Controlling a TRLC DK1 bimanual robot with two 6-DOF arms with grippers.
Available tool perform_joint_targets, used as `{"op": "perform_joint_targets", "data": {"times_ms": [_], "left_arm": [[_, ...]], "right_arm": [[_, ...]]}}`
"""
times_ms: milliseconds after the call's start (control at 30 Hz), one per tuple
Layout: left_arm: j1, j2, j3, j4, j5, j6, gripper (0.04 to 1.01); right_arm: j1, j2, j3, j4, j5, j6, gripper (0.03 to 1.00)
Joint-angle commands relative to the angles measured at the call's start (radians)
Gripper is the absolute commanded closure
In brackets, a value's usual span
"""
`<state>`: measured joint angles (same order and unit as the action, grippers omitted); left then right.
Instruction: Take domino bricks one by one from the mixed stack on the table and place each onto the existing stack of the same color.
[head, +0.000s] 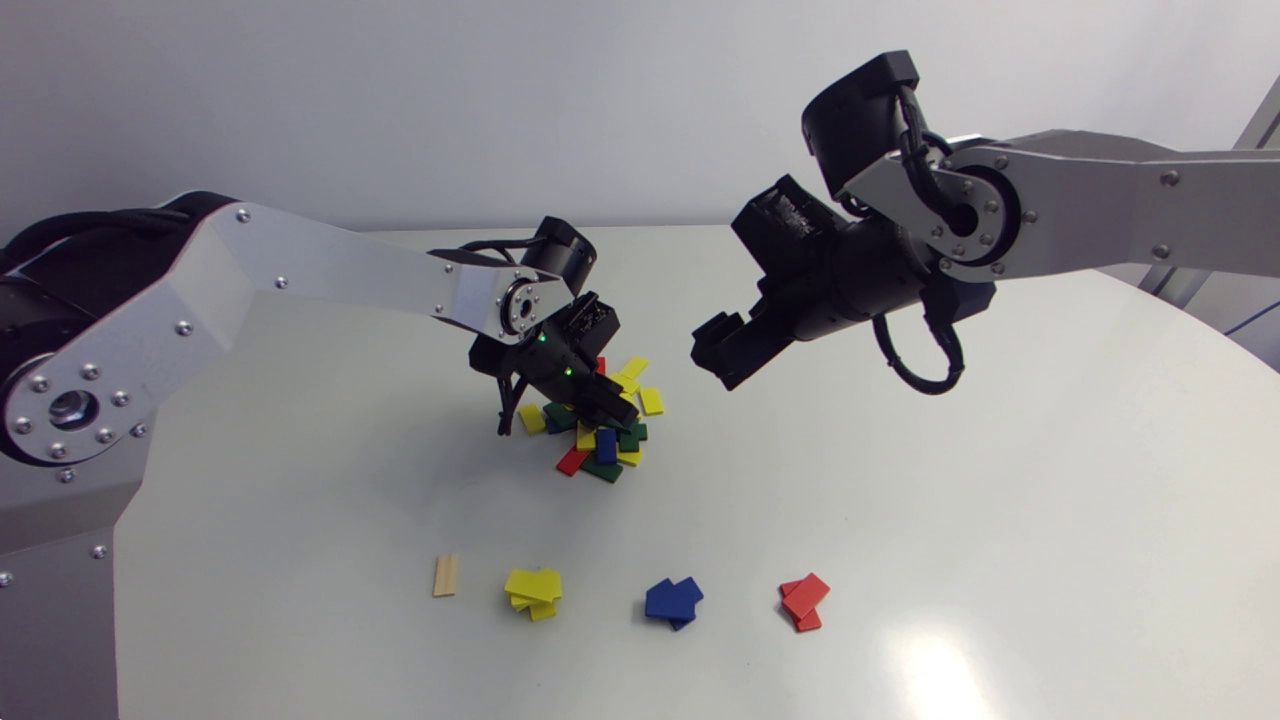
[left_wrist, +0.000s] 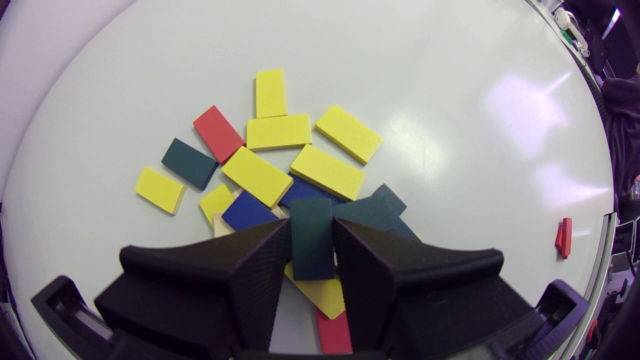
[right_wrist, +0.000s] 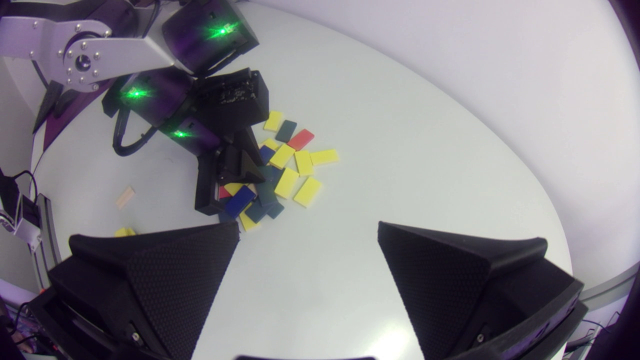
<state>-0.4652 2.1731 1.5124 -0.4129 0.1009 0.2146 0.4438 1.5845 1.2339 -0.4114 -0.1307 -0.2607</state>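
The mixed pile (head: 600, 440) of yellow, blue, red and dark green domino bricks lies mid-table. My left gripper (head: 612, 408) is down on it. In the left wrist view the left gripper (left_wrist: 311, 235) is shut on a dark green brick (left_wrist: 312, 240), which sits on top of the pile with one finger against each long side. Yellow bricks (left_wrist: 327, 172) and blue bricks (left_wrist: 247, 210) lie just ahead of it. My right gripper (head: 725, 355) hovers open above the table to the right of the pile, and nothing is between its fingers (right_wrist: 185, 270).
Along the front stand a single pale wooden brick (head: 446, 575), a yellow stack (head: 533, 592), a blue stack (head: 673, 600) and a red stack (head: 804, 602). The red stack (left_wrist: 563, 237) also shows off to the side in the left wrist view.
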Motion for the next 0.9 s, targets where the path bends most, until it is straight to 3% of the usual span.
{"op": "perform_joint_targets", "data": {"times_ms": [0, 500, 867], "left_arm": [[0.0, 0.033, 0.011, -0.027, -0.001, -0.018, 0.746], [0.054, -0.16, -0.069, -0.053, -0.003, 0.002, 0.754], [0.14, -0.374, -0.33, -0.035, 0.003, 0.032, 0.752]], "right_arm": [[-0.007, -0.018, -0.034, 0.011, -0.006, 0.017, 0.062], [0.012, -0.018, -0.028, 0.011, -0.006, 0.023, 0.062], [0.015, -0.009, -0.031, 0.014, -0.006, 0.026, 0.062]]}}
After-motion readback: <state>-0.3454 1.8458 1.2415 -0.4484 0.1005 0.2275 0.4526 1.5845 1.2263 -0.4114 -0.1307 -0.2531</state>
